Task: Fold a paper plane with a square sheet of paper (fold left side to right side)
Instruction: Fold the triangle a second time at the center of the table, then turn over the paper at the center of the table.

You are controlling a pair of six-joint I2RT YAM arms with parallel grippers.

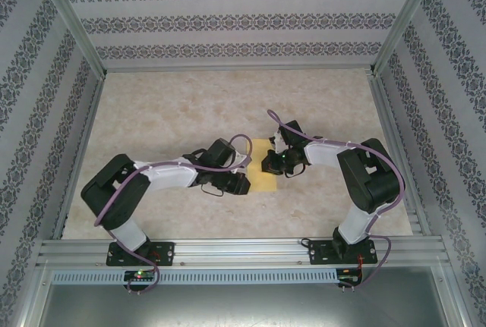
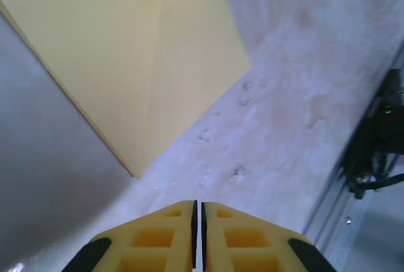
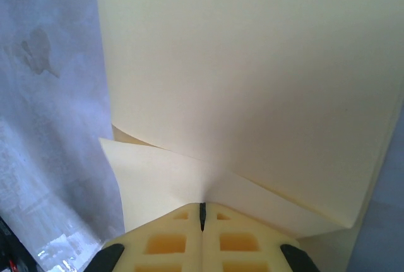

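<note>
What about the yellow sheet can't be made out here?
Top view: the square sheet of paper is partly covered by the left gripper and right gripper; creases too small.
Left wrist: far corner cut off by top edge.
Right wrist: outline runs off frame.

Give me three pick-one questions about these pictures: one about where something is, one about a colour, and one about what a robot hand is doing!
1. Where is the square sheet of paper? A at the far wall; B in the middle of the table; C by the left arm's base.
2. What colour is it? A blue; B green; C yellow.
3. The left gripper is: A shut and empty; B wide open; C gripping the paper.

Answers: B, the top view shows it mid-table. C, it looks yellow in every view. A, its fingers meet and the paper lies ahead of them, untouched.
</note>
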